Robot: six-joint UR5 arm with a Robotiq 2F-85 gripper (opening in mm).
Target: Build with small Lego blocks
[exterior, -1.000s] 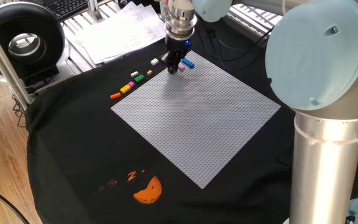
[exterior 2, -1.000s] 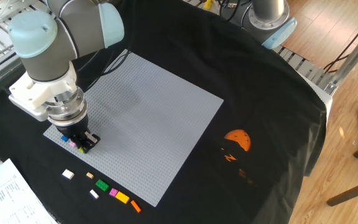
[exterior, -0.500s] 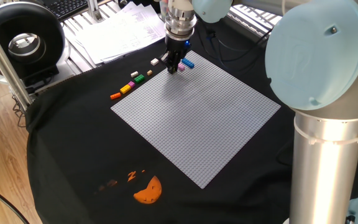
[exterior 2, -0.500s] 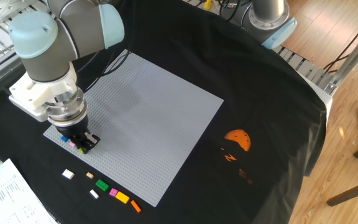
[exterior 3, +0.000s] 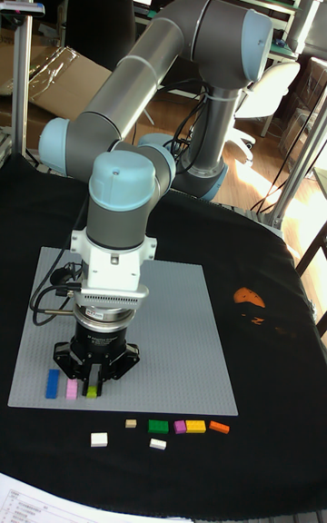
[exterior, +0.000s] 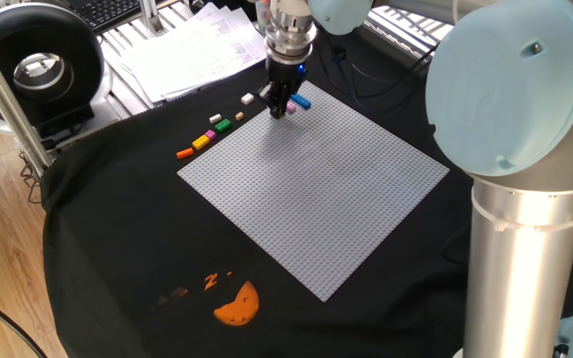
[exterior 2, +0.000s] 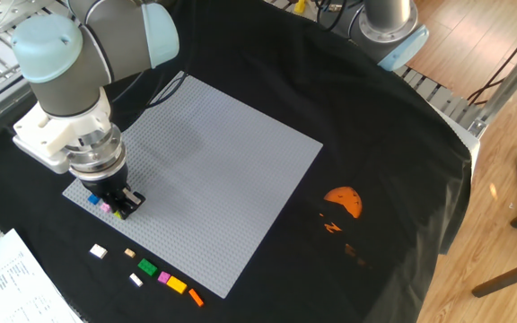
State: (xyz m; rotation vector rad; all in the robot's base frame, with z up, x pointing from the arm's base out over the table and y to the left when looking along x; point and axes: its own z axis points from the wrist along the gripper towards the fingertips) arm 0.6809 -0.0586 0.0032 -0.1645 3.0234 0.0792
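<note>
Gripper [exterior 3: 92, 383] jaws stand down on the grey baseplate [exterior 2: 214, 170] corner, at a yellow-green brick [exterior 3: 91, 390]; whether they clamp it I cannot tell. Pink brick [exterior 3: 71, 389] and blue brick [exterior 3: 52, 382] sit beside it. Loose Lego blocks [exterior 3: 180, 427] lie on the black desk cloth [exterior 2: 375, 135] just beyond the edge.

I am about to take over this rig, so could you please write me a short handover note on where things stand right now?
Gripper: down at the near corner of the grey baseplate, fingers around a yellow-green brick; whether it is gripping, I cannot tell.
On the baseplate: blue brick and pink brick in a row beside it.
Loose on the black cloth: white, tan, green, small white, magenta, yellow, orange.
Done: two bricks placed, third at the baseplate.
Left: seven loose bricks.
</note>
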